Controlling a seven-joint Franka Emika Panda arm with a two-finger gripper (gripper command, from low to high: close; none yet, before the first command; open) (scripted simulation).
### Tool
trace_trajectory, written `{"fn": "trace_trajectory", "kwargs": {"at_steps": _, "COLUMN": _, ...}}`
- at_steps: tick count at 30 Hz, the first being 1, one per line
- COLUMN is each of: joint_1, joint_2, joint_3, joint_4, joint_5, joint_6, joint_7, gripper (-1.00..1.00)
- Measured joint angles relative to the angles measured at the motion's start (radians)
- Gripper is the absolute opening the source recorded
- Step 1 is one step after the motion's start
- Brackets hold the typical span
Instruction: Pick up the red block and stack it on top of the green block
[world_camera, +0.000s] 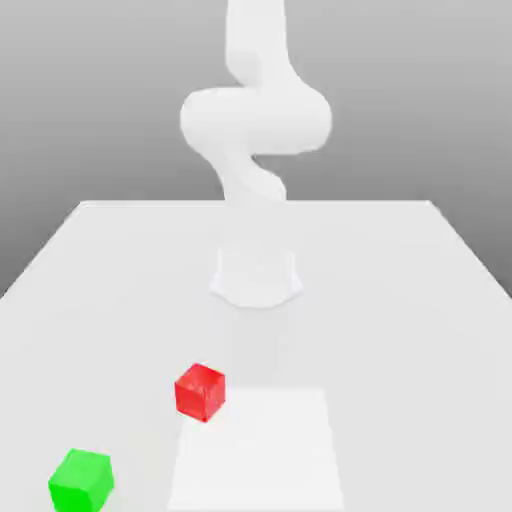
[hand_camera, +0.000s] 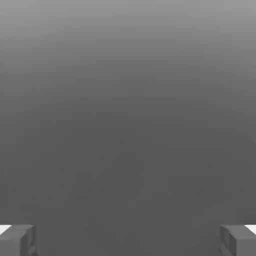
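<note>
a big white table (world_camera: 420, 300) is seen, stretching wide under everything. a white robot arm (world_camera: 255, 120) is seen rising at the far side of the table, bent in a curvy shape. a paler square patch (world_camera: 256, 450) is seen on the table near the front. the red block (world_camera: 200, 391) is found on the table just beside that patch, on the exterior view's left. the green block (world_camera: 81, 480) is found nearer the front and farther to the exterior view's left, apart from the red one. in the hand view, the gripper (hand_camera: 128, 240) is seen spread wide, with nothing held between its two grey fingertips (hand_camera: 17, 240).
</note>
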Motion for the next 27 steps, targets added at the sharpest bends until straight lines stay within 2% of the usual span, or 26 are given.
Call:
{"fn": "trace_trajectory", "kwargs": {"at_steps": 17, "joint_1": -0.163, "joint_2": 0.609, "joint_3": -0.027, "joint_4": -0.501, "joint_5": -0.008, "joint_6": 0.440, "joint_7": 0.244, "gripper": 0.00}}
{"fn": "trace_trajectory", "kwargs": {"at_steps": 24, "joint_1": -0.183, "joint_2": 0.900, "joint_3": -0.015, "joint_4": -0.501, "joint_5": 0.023, "joint_6": 0.680, "joint_7": 0.240, "gripper": 0.00}}
{"fn": "trace_trajectory", "kwargs": {"at_steps": 25, "joint_1": -0.186, "joint_2": 0.924, "joint_3": -0.012, "joint_4": -0.497, "joint_5": 0.025, "joint_6": 0.700, "joint_7": 0.238, "gripper": -1.00}}
{"fn": "trace_trajectory", "kwargs": {"at_steps": 27, "joint_1": -0.186, "joint_2": 0.924, "joint_3": -0.012, "joint_4": -0.497, "joint_5": 0.024, "joint_6": 0.700, "joint_7": 0.239, "gripper": -1.00}}
